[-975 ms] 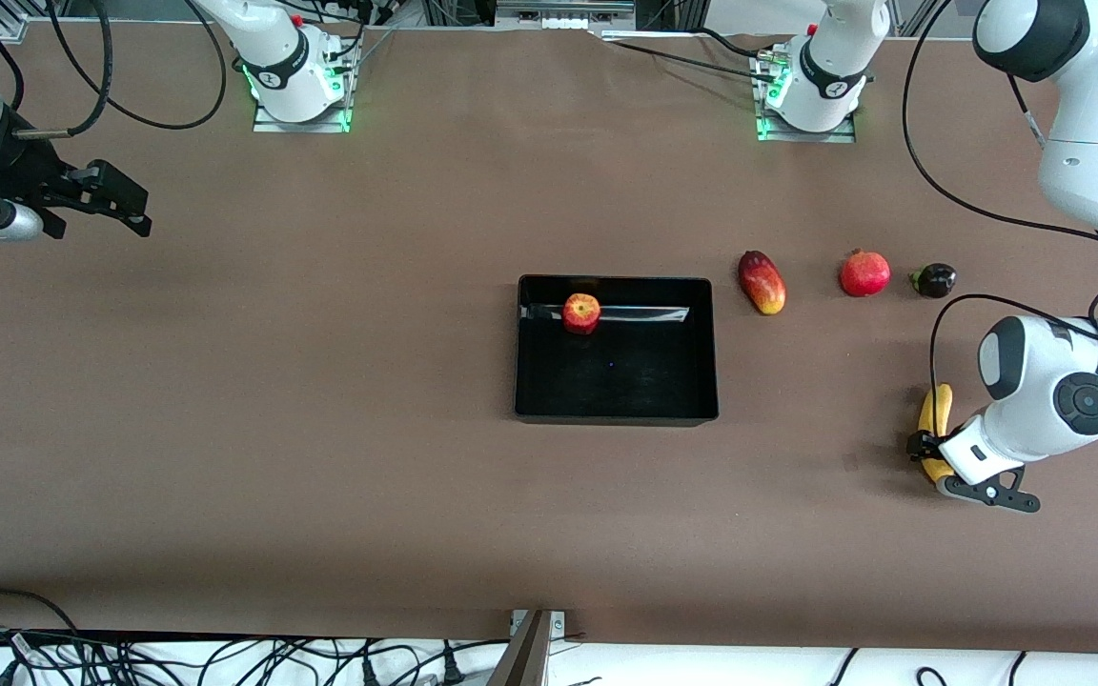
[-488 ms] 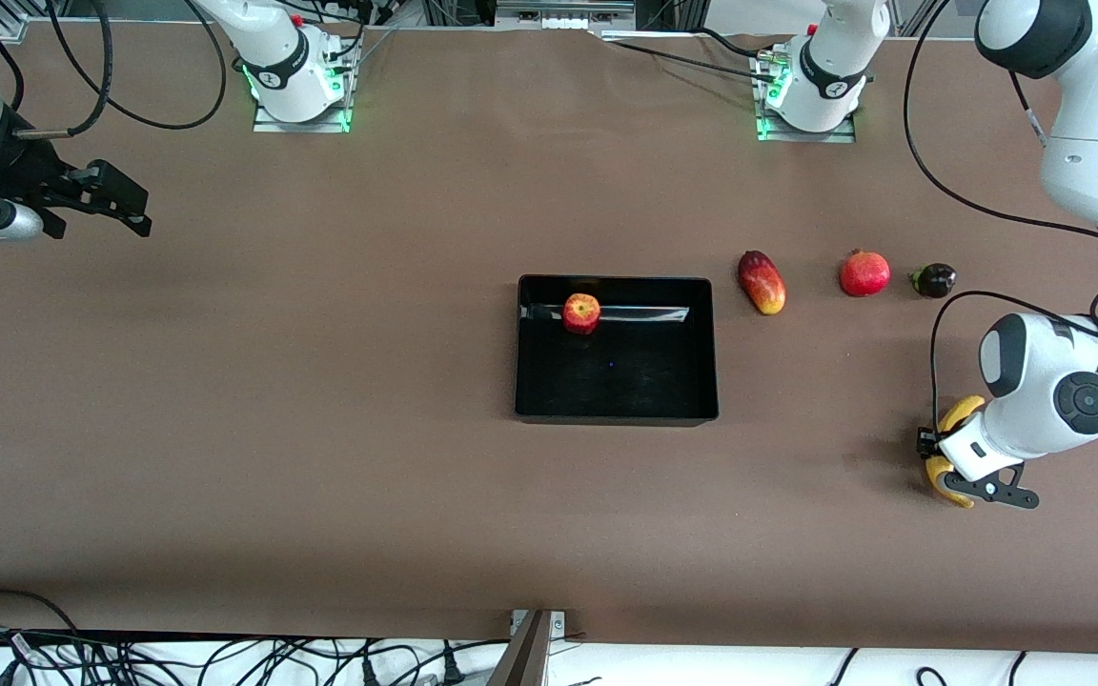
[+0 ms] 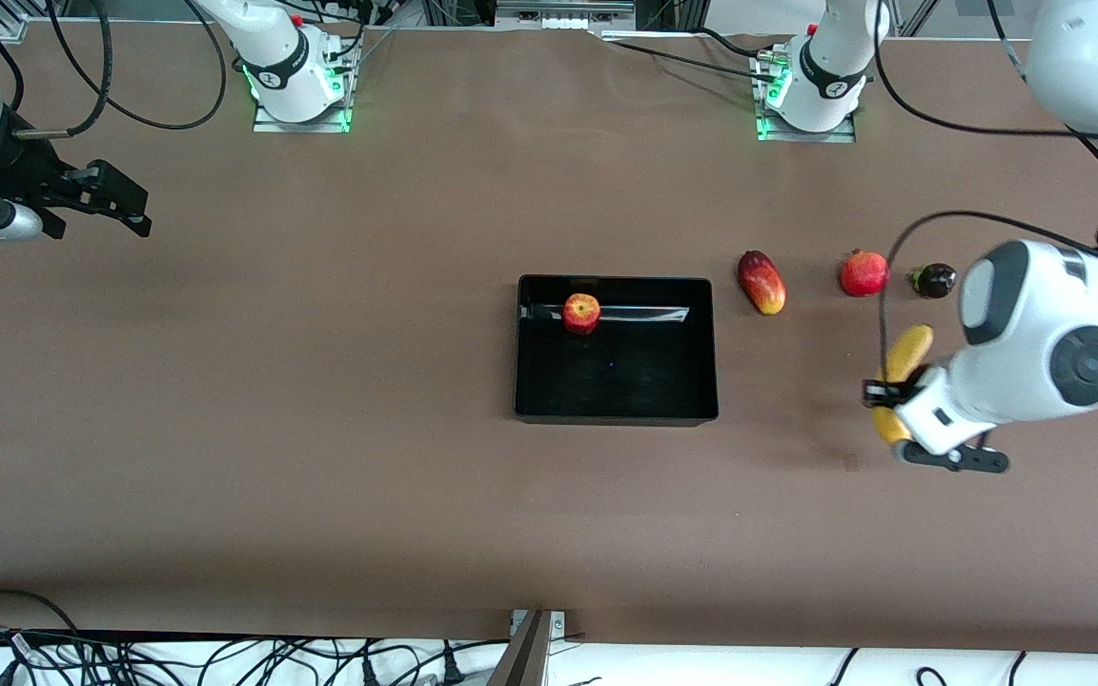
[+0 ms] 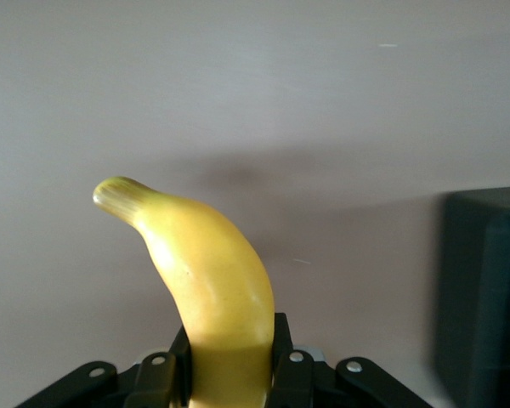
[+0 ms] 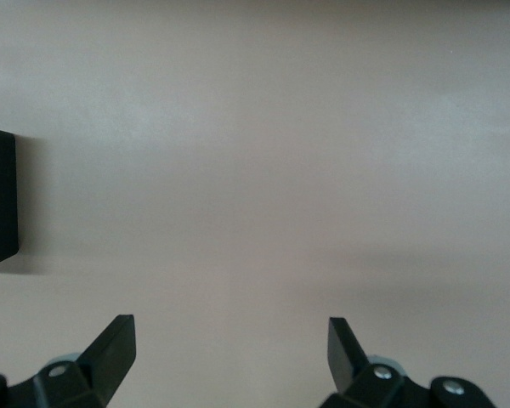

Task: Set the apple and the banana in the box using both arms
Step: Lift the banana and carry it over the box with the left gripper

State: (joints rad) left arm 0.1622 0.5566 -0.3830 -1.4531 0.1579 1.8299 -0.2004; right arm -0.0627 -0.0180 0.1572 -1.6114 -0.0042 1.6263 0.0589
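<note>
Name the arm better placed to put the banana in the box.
Left. Its tool is shut on the banana, lifted off the table; the right tool waits open at the table's right-arm end, with the apple already in the box.

**A robot lab**

Two white robot arms (image 3: 1035,362) are bolted on metal base plates (image 3: 301,119) with green lights at the frame's top. Brown paper covers the desk (image 3: 320,429). Loose black cables (image 3: 177,657) tangle along the bottom edge.
</note>
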